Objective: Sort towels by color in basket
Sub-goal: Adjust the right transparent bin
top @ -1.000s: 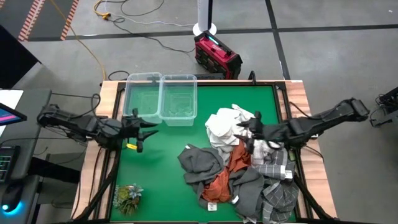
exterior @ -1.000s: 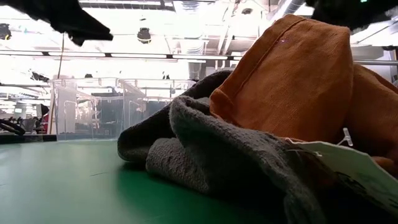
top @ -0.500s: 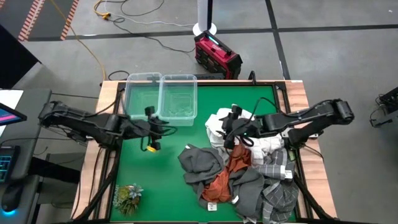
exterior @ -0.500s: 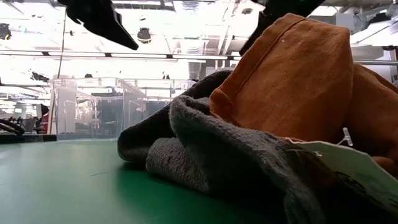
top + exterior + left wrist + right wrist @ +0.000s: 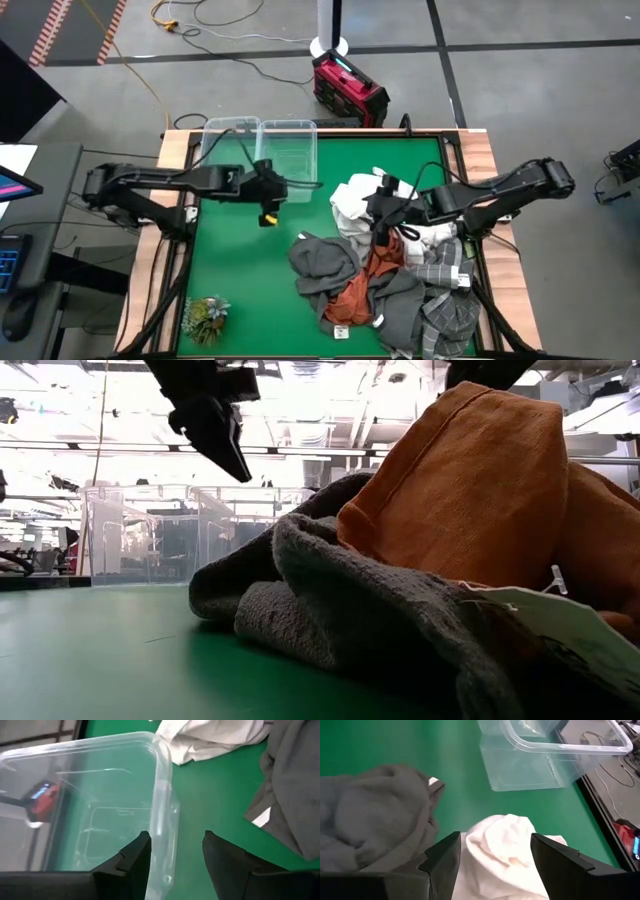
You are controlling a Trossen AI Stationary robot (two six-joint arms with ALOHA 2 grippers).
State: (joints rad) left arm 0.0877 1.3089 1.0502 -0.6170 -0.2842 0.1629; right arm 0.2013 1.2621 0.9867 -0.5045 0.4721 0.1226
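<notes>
A heap of towels lies on the right half of the green table: a white one (image 5: 355,200) at the far end, a dark grey one (image 5: 322,258), a rust-orange one (image 5: 350,293) and a grey plaid one (image 5: 445,310). Two clear plastic baskets (image 5: 285,150) stand side by side at the far left. My left gripper (image 5: 175,855) hangs open above the near corner of the right basket (image 5: 160,795), holding nothing. My right gripper (image 5: 495,855) hangs open over the white towel (image 5: 500,845), with the dark grey towel (image 5: 375,820) beside it.
A small green leafy plant (image 5: 205,315) sits at the table's near left corner. Bare green mat (image 5: 240,270) lies between the baskets, the plant and the towel heap. A red device (image 5: 348,90) stands on the floor beyond the far edge.
My left gripper has swung from the table's left edge toward the middle and now hangs by the right basket's near corner. My right gripper has moved a little toward the table's left over the white towel. The towels have not moved.
</notes>
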